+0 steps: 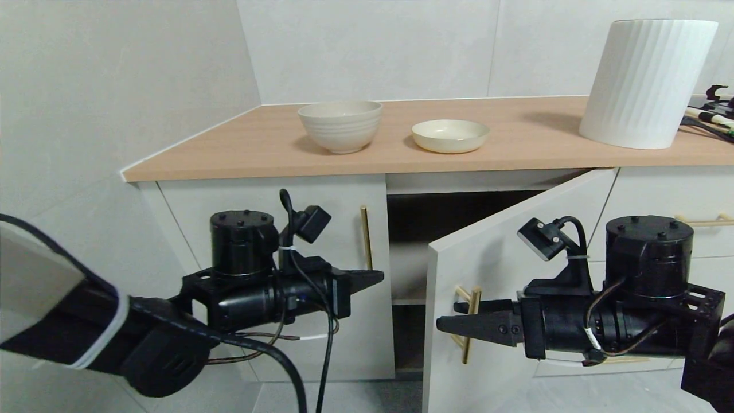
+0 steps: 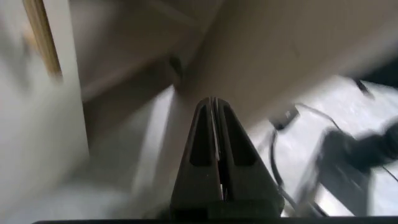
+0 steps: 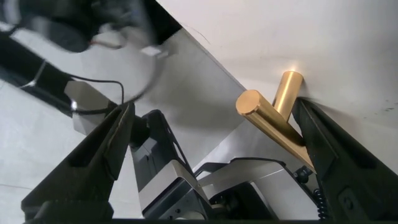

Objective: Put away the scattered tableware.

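Note:
A cream ribbed bowl [image 1: 340,125] and a shallow cream dish [image 1: 451,135] sit side by side on the wooden countertop [image 1: 516,143]. Below them the cabinet door [image 1: 493,275] stands partly ajar, and a shelf shows inside. My left gripper [image 1: 378,277] hangs shut and empty in front of the closed left door; its fingers [image 2: 205,134] are pressed together. My right gripper [image 1: 441,324] is open at the ajar door's gold handle [image 1: 471,298]. In the right wrist view the handle [image 3: 267,115] lies between the spread fingers [image 3: 112,143], close to the far one.
A tall white ribbed container [image 1: 648,80] stands at the counter's right, with dark utensils [image 1: 711,115] beyond it. The closed left door carries a vertical gold handle [image 1: 365,238]. A tiled wall closes off the left side. Drawers [image 1: 688,218] are to the right.

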You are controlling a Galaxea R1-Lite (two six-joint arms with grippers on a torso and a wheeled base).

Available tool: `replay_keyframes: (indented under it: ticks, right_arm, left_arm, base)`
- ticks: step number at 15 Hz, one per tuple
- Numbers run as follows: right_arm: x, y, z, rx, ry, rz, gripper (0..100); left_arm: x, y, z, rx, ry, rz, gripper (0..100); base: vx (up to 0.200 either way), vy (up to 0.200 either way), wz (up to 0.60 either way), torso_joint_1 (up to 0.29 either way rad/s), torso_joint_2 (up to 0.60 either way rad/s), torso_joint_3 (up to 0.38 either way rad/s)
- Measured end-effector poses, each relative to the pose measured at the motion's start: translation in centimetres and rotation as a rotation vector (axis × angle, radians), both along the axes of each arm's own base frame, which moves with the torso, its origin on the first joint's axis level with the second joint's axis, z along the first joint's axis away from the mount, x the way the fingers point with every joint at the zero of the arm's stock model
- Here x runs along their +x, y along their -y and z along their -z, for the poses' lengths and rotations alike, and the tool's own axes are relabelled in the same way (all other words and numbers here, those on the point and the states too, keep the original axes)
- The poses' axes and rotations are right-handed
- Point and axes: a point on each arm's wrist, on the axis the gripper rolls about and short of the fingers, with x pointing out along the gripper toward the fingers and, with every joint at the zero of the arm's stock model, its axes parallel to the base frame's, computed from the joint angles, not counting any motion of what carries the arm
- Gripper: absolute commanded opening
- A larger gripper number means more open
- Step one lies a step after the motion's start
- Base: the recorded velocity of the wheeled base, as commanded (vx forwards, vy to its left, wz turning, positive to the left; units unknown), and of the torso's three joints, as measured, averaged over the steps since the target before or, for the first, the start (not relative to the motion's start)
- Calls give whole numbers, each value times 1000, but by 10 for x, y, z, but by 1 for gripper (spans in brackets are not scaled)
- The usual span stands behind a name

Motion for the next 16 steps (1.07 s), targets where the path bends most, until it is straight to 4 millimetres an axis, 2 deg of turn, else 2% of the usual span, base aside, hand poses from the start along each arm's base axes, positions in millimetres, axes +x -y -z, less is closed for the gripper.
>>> replay_keyframes:
  ticks: [3,6,8,12,16]
  right_arm:
    - [0,-1,0,3,2,-2,100]
    - [0,-1,0,6,6,-6,100]
    - [-2,-2,0,2,9,-5,100]
    - [0,4,3,-35,64,86,100]
    - [4,25,3,-87,134,217,100]
  left_arm:
    - [15,33,24,-67,79,57,0]
    - [19,61,53,-93,94,103,0]
    - [19,74,64,-111,118,124,0]
    - [14,82,68,-116,121,149,0]
    - [8,84,65,-119,124,160,0]
  base:
    - [0,0,0,0,0,0]
    - [0,0,0,0,0,0]
    - [0,0,0,0,0,0]
    - [0,0,0,0,0,0]
    - [0,0,0,0,0,0]
